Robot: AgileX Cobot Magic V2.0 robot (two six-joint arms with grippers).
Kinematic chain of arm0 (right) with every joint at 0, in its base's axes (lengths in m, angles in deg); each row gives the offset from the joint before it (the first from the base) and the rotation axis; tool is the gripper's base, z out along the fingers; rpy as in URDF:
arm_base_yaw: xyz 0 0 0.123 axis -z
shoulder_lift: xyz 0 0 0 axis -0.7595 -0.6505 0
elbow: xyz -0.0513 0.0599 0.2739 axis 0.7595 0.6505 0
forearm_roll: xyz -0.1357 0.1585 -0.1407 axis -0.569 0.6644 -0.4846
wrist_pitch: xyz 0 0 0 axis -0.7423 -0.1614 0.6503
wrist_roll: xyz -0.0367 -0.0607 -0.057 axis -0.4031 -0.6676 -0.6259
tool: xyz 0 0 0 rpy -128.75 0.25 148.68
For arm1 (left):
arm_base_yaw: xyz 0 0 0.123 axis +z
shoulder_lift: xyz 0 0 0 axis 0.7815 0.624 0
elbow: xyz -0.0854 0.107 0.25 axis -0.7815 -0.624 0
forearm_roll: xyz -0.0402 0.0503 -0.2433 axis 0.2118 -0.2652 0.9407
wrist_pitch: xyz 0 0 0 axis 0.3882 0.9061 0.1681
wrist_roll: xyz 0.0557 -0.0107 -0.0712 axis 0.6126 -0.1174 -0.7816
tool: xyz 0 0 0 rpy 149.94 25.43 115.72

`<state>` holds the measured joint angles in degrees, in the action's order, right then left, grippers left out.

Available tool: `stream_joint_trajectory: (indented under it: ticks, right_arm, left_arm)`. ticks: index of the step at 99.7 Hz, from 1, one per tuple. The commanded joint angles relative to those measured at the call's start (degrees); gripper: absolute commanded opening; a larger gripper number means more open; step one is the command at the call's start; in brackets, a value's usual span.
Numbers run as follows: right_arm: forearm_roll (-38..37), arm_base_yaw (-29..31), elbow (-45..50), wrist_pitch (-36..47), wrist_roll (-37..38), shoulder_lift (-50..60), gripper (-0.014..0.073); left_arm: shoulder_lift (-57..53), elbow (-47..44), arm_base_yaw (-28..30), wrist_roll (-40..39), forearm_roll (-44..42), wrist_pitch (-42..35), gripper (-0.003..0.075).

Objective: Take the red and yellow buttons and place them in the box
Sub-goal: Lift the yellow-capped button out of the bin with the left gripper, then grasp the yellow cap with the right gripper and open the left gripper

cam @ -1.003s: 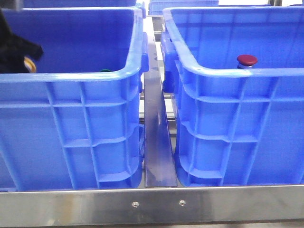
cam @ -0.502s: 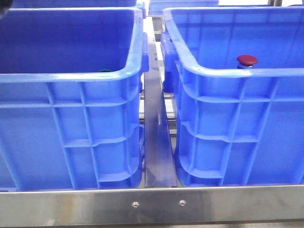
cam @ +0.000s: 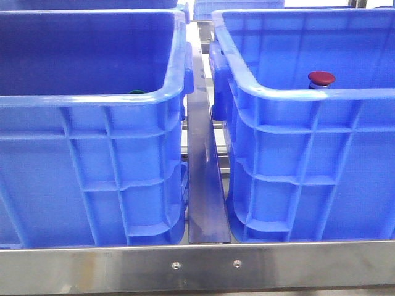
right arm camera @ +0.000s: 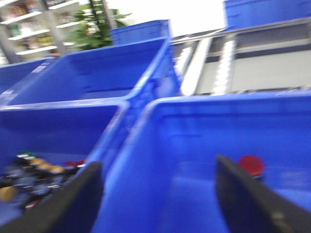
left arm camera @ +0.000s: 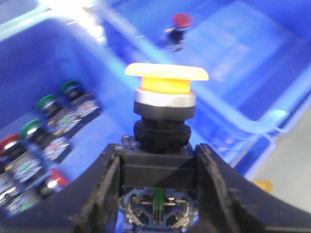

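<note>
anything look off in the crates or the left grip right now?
Nothing stands out. The left gripper holds the yellow button upright by its black base. The red button stands upright in the right crate. No spills or damage visible.

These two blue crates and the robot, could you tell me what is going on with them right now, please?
The left gripper holds a yellow button by its black body, above the crates. A red button already lies in the right crate. The left crate holds a pile of green and red buttons. The right gripper is open and empty over the right crate.
</note>
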<state>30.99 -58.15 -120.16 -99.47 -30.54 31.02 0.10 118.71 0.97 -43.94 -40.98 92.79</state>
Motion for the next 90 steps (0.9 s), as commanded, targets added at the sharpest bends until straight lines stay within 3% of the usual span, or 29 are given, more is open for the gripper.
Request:
stream_joint_trajectory:
  ticks: [1,18,46,62,90]
  right_arm:
    - [5.9,0.3,-1.6,-5.4,-0.4,0.0,0.0635]
    - [14.2,0.3,-3.2,-19.9,-0.4,-3.8,0.0633]
    - [18.4,-0.8,-10.8,-40.2,-1.4,-18.6,0.0633]
    - [19.1,-6.3,-15.0,-40.2,-4.0,-25.6,0.0633]
    - [19.1,-17.5,-22.9,-31.9,-5.8,-33.6,0.0633]
  left_arm:
    - [-0.6,1.5,-1.6,0.1,-0.7,-5.2,-0.0019]
    - [-0.1,1.5,-1.9,0.1,-0.7,-5.3,-0.0019]
    - [0.3,1.5,-1.9,0.1,-0.5,-5.4,-0.0019]
    - [0.3,1.5,-1.9,0.1,-0.5,-5.4,-0.0019]
    - [0.3,1.5,-1.9,0.1,-0.5,-5.4,-0.0019]
